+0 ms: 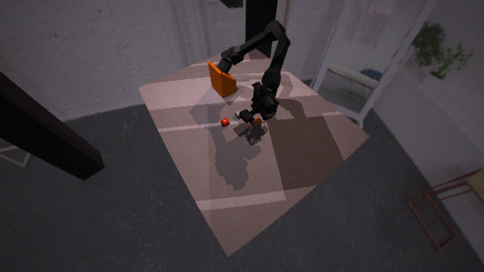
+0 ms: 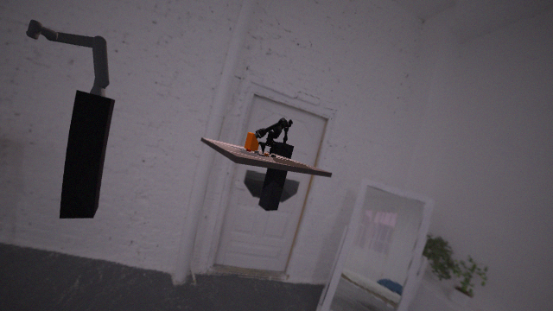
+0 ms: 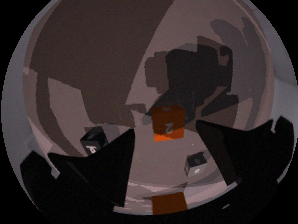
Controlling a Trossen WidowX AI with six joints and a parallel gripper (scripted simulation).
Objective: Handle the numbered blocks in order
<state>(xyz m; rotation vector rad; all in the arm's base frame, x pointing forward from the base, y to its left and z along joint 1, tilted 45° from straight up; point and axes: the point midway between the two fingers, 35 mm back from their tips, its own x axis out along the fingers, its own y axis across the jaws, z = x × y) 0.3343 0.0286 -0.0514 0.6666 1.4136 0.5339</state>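
- Gripper (image 1: 257,119) (image 2: 264,151) (image 3: 166,128) was wide open, fingers one on each side of the orange block (image 1: 257,122) (image 2: 266,154) (image 3: 168,122) in the wrist view, with nothing in its grasp.
- That block sat on the bench (image 1: 234,227) (image 2: 302,168) (image 3: 150,160), and its printed digit looked like a 2. Even number, so the robot would need to squeeze it, raise it a touch, put it back on the same spot and let go.
- Straddling it made sense, imo: a centred squeeze would keep the block from getting shoved sideways.
- The dark block (image 3: 93,141) was by one finger and the pale block (image 1: 237,114) (image 3: 195,164) near the other, so a sloppy approach could've bumped one out of order. Their digits were too murky to call.
- The red block (image 1: 224,122) (image 2: 248,149) was off to the side, digit unreadable.
- Next job was presumably closing on the 2; whether a lower digit had been dealt with, nobody could tell from these views.
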